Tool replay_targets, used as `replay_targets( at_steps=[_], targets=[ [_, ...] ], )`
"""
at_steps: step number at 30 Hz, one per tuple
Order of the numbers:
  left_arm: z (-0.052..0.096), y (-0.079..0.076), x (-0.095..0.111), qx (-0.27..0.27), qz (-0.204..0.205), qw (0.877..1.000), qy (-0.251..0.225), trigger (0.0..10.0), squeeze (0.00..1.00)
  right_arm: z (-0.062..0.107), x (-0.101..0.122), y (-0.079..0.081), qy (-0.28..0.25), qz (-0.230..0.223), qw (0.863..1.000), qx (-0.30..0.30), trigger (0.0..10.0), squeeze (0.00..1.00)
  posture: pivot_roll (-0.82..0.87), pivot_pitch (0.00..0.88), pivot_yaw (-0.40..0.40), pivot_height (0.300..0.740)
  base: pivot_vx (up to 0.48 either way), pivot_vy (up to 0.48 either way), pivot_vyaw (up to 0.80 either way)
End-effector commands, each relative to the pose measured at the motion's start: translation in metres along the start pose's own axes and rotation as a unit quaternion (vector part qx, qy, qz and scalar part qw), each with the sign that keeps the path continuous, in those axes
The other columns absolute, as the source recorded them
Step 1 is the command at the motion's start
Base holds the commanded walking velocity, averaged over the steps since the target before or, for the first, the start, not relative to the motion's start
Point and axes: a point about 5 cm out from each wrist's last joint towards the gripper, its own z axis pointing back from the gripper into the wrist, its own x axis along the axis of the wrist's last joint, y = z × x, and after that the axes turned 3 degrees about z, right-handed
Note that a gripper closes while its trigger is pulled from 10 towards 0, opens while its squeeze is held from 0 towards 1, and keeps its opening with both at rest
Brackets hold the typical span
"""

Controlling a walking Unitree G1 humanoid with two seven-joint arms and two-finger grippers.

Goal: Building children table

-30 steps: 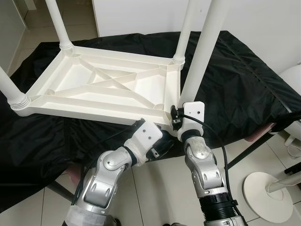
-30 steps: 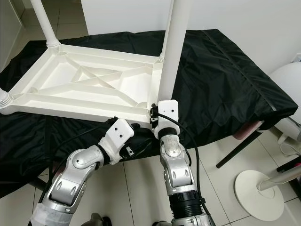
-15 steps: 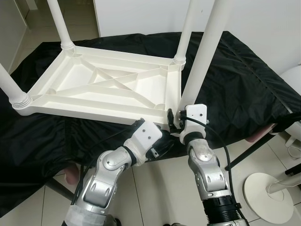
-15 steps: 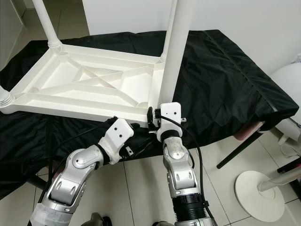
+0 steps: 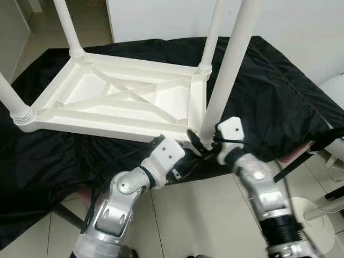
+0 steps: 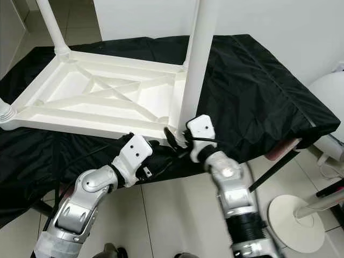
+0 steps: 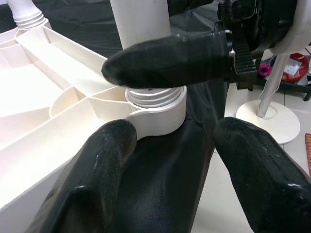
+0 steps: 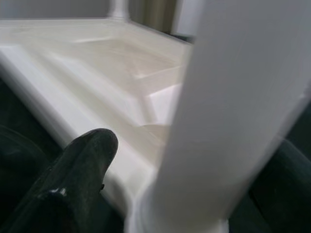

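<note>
A white plastic children's table (image 5: pixel 97 124) lies upside down on a black cloth (image 5: pixel 269 91), its legs pointing up. The near-right leg (image 5: pixel 228 70) stands in its corner socket (image 7: pixel 160 104), with threads showing above the collar. My right gripper (image 5: pixel 200 142) is open around this leg just above the socket; one finger (image 7: pixel 165 63) crosses in front of it. My left gripper (image 7: pixel 170 160) is open just below that same corner. Its fingers (image 7: pixel 92 184) stand apart on either side of the socket and hold nothing.
Three other legs stand at the far left (image 5: pixel 67 27), far right (image 5: pixel 212 32) and near left (image 5: pixel 11 99) corners. A white round stand base (image 6: pixel 295 223) sits on the tiled floor at right, beside a white rounded object (image 6: pixel 328 91). The clothed surface's front edge is under my wrists.
My right forearm has swung out to the right while its gripper stayed at the leg's base, turning around it. The left arm and the table have not moved.
</note>
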Motion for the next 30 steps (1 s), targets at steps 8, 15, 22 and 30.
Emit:
replay_targets(
  at_steps=[8,15,22,30],
  targets=[
    [-0.001,0.004,0.002,0.034,-0.004,0.999,-0.007,10.0,0.0,-0.005,-0.014,-0.012,0.033,0.008,0.996,0.085,4.2,0.0,-0.08,0.098,0.007,0.74,0.0,0.0,0.0],
    [-0.001,0.005,0.002,0.038,-0.002,0.999,-0.007,10.0,0.0,0.004,-0.019,-0.02,0.036,-0.002,0.995,0.094,0.0,0.0,-0.08,0.102,0.006,0.74,0.0,0.0,0.0],
    [-0.002,0.004,0.003,0.034,-0.003,0.999,-0.008,10.0,0.0,0.006,-0.014,-0.02,0.021,-0.043,0.996,0.078,10.0,0.0,-0.09,0.104,0.01,0.74,0.0,0.0,0.0],
    [-0.002,0.003,0.002,0.03,0.002,1.0,-0.008,10.0,0.0,0.003,-0.013,-0.019,0.038,-0.046,0.995,-0.074,10.0,0.0,-0.09,0.109,0.007,0.74,0.0,0.0,0.0]
  ],
)
